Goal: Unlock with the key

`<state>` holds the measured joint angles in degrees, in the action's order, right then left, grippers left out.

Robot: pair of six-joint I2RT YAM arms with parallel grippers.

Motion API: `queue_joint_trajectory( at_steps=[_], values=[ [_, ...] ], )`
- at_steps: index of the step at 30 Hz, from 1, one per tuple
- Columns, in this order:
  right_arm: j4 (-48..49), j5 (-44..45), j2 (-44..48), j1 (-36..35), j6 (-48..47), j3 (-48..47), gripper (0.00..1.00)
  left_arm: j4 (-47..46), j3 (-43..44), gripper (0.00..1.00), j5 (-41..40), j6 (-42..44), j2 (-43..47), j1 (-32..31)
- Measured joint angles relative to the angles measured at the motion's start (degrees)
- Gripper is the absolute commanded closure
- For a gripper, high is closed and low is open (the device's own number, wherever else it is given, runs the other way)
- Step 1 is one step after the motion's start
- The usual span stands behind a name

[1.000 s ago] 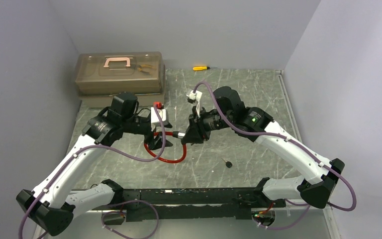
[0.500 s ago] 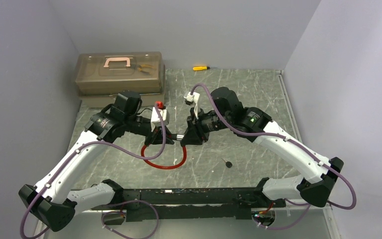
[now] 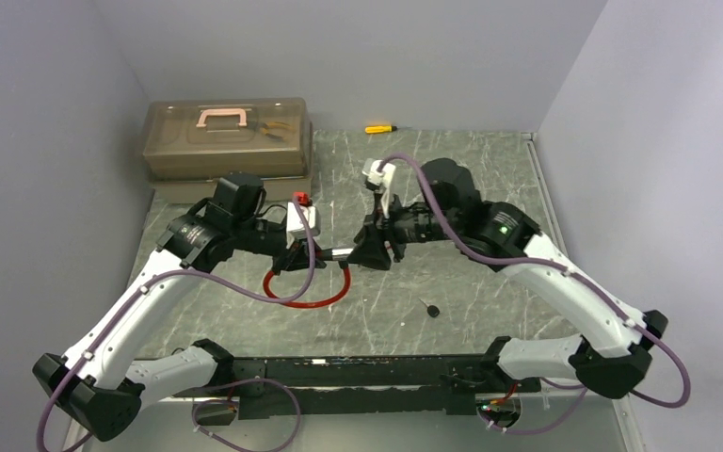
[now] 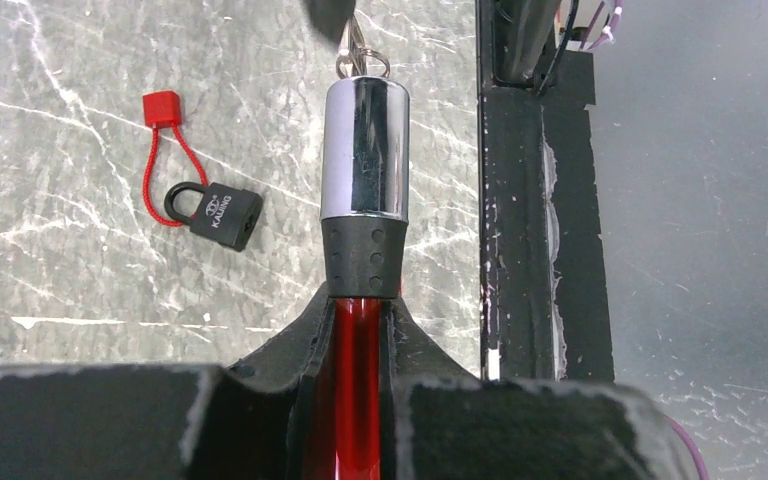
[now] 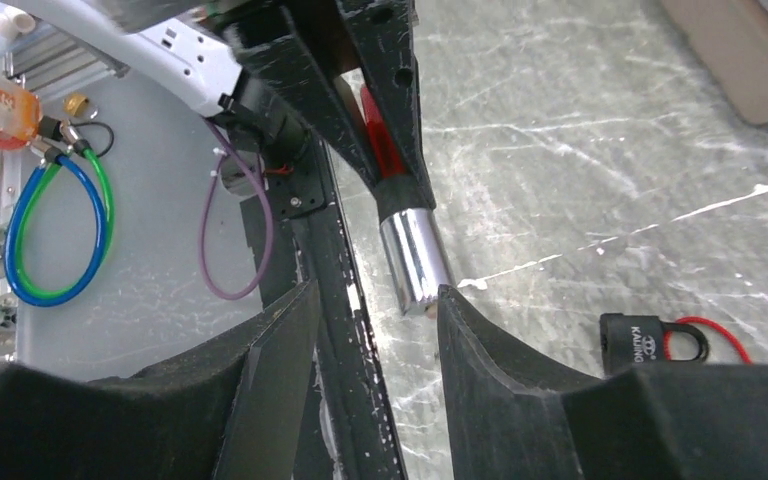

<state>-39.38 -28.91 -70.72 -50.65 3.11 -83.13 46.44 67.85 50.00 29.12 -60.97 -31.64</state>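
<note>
A: Top: the red cable lock [image 3: 306, 299] loops over the bench [image 3: 471, 188], centre.
B: Left wrist: the left end effector [image 4: 360, 335] pinches its springy cable behind the slick chrome barrel [image 4: 360, 150], which has the key ring [image 4: 362, 62] at its tip.
A: Right wrist: the right end effector [image 5: 375, 300] is spread around that tip. I'd grip the light ring, not the chrome.

**Chrome barrel [image 5: 415, 260] between parted fingers [image 5: 270, 370]**

The right gripper [image 5: 375, 300] has its fingers standing apart, the chrome barrel's end between them. The left gripper [image 5: 390, 165] clamps its red cable [image 5: 378, 135]. A black padlock [image 5: 640, 340] (red loop attached) lies on the table [image 5: 600, 150] nearby.
</note>
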Motion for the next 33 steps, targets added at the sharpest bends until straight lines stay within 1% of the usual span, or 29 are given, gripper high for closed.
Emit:
queue_joint_trajectory(
  at_steps=[4, 10, 15, 27, 31, 33],
  values=[
    [-0.59, 1.03, 4.87, 0.96, -0.17, 0.35, 0.61, 0.50, 0.28, 1.00, -0.37, 0.24, 0.50, 0.22],
    [-0.63, 1.53, 9.03, 2.86, 0.15, 4.11, 0.62, 1.16, 2.19, 1.00, -0.31, 0.68, 0.79, 0.22],
    [-0.87, 0.92, 8.98, 4.46, 0.55, 6.23, 0.64, 1.53, 2.34, 1.00, -0.26, 1.51, 1.46, 0.22],
    [0.85, -3.87, 6.21, 5.01, 1.29, 6.25, 0.71, 2.86, 2.56, 1.00, 0.55, 3.52, 1.51, 0.22],
    [1.97, -4.94, 5.42, 5.05, 1.81, 6.27, 0.76, 3.34, 2.69, 1.00, 0.85, 4.57, 1.51, 0.22],
    [2.38, -5.35, 5.31, 5.09, 2.01, 6.27, 0.81, 3.87, 2.89, 1.00, 0.98, 4.92, 1.51, 0.22]
  ],
)
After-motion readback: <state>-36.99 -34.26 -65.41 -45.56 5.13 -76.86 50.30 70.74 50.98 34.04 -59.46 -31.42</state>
